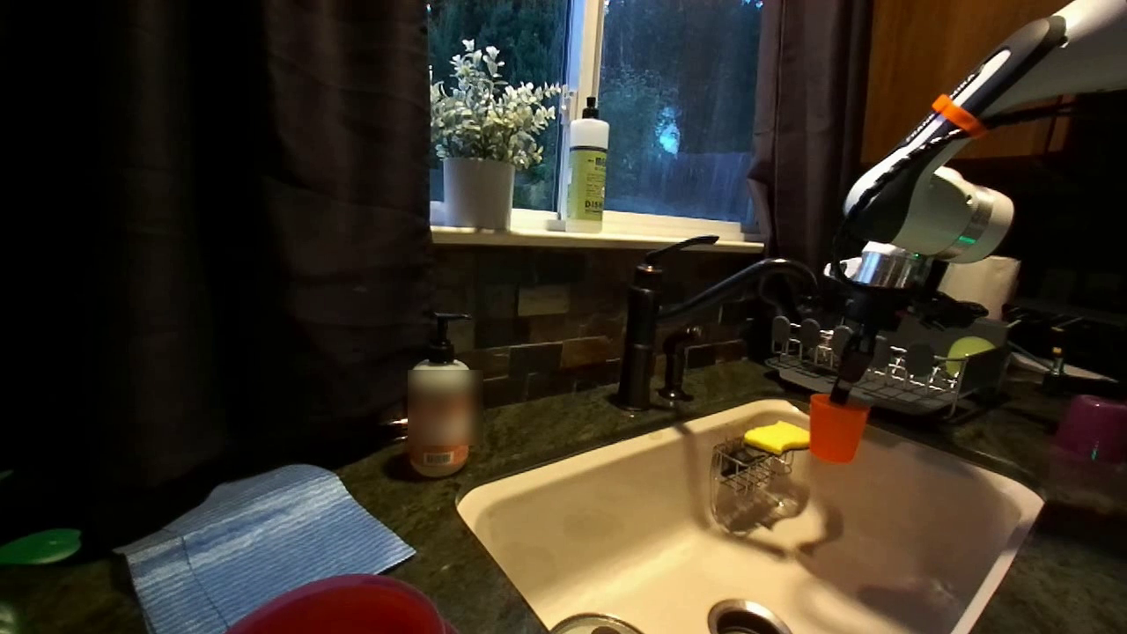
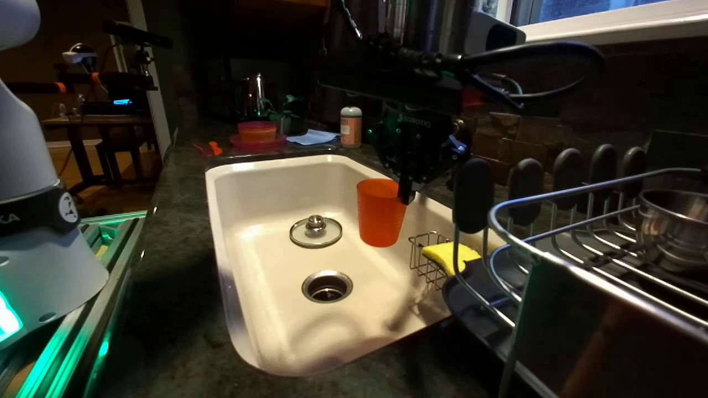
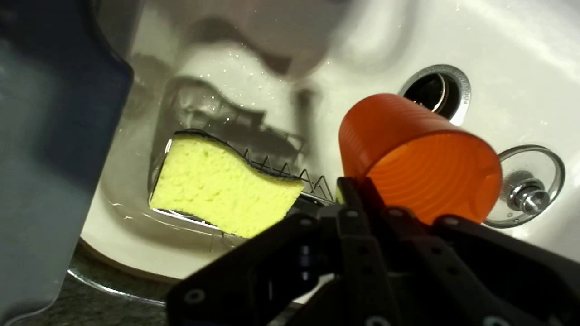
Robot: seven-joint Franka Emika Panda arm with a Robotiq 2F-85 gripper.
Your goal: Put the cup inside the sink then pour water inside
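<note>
Our black two-fingered gripper (image 3: 357,183), jaws nearly together, pinches the small orange-red plastic cup (image 2: 380,215) by its rim at mid-frame in an exterior view, already over the cream-white rectangular sink (image 2: 265,271); we judge lowering and pouring remain.

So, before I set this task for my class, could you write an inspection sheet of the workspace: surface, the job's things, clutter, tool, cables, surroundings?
Surface: dark counter around a cream-white sink.
Job's things: orange cup held over the sink, off its floor; dark faucet on the window side.
Running water: nothing seen.
Clutter: in the sink, a yellow sponge on a holder and a glass lid; on the counter, a dish rack holding a metal bowl, a pump bottle and a blue cloth.
Tool: closed on the cup's rim.
Cables: a black cable loops out beside the tool in an exterior view.
Surroundings: dark curtains beside the window; potted plant and dish-soap bottle on its sill.
</note>
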